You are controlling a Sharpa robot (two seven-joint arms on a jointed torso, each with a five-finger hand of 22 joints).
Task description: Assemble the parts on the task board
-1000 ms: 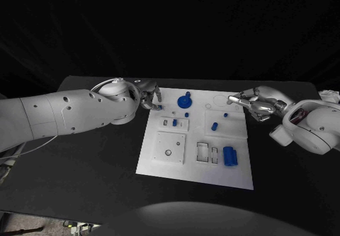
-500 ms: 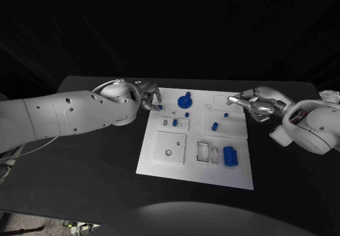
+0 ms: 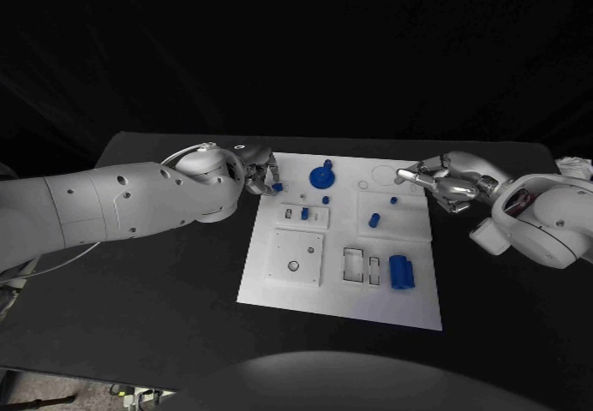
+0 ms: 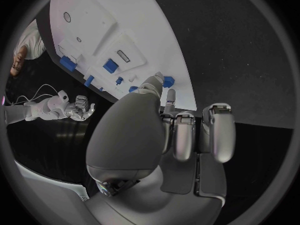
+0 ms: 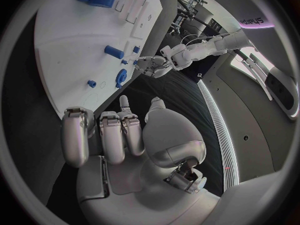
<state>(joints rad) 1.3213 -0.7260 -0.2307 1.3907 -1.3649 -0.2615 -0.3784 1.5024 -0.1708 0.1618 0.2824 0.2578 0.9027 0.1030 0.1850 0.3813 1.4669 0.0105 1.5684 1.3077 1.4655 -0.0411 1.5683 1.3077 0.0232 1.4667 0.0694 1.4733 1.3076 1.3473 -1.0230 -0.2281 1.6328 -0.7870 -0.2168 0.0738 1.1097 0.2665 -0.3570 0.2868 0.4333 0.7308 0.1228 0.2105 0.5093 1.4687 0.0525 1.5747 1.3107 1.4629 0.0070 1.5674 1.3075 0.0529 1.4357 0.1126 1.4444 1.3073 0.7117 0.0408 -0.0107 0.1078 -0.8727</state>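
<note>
Small blue part (image 4: 169, 81) pinched in left hand (image 3: 256, 174).

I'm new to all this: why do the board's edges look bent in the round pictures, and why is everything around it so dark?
Left and right wrist views: fisheye lenses curve the task board's straight edges. Head view: the black table and unlit background swallow light, so the white board stands out brightly.

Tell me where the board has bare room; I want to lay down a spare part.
The board's near strip, below the square plate and the blue block, is bare. Its far right corner, by the right hand, holds just faint rings. The far left is crowded: the left hand's fingers pinch a small part beside the blue disc.
</note>
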